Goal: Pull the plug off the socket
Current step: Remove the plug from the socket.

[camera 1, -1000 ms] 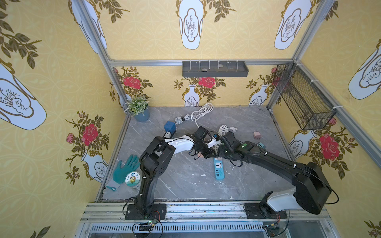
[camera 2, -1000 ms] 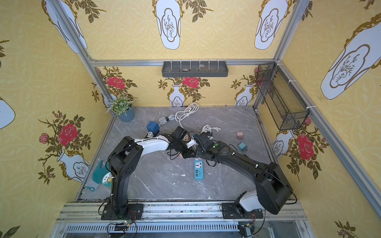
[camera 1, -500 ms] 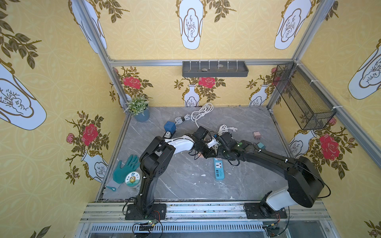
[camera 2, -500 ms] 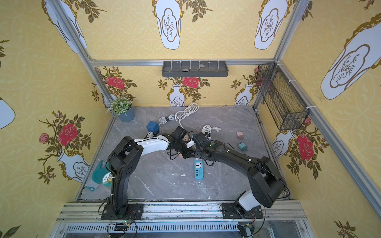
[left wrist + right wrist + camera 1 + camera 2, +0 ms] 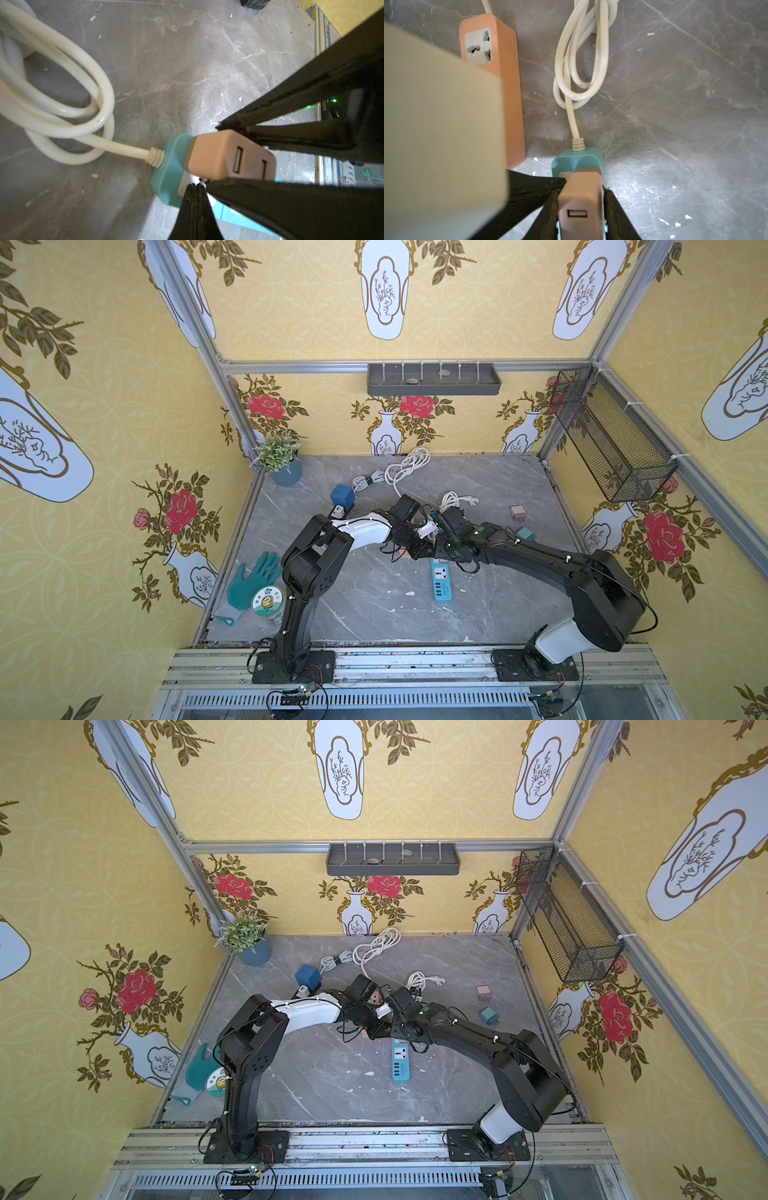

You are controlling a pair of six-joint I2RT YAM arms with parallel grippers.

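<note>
The plug (image 5: 581, 199) is a pinkish-brown USB charger block standing in the cord end of the teal power strip, the socket (image 5: 577, 162), and it also shows in the left wrist view as plug (image 5: 226, 158) on the socket (image 5: 168, 168). My right gripper (image 5: 581, 209) is shut on the plug, one finger (image 5: 291, 133) pressed to each side. My left gripper (image 5: 196, 185) is shut, its tips down on the strip's white face right beside the plug. In both top views the two wrists meet over the strip (image 5: 441, 580) (image 5: 401, 1060) and hide the plug.
An orange power strip (image 5: 506, 93) lies beside the teal one, with coiled white cord (image 5: 583, 62) behind it. On the table are a blue cube socket (image 5: 343, 495), potted plant (image 5: 282, 460), green glove (image 5: 253, 580), pink charger (image 5: 516, 513) and teal charger (image 5: 525, 534). A wire basket (image 5: 611, 435) hangs on the right wall.
The right gripper's jaws have closed in onto the plug and its arm has edged toward the left arm. The left arm has stayed put.
</note>
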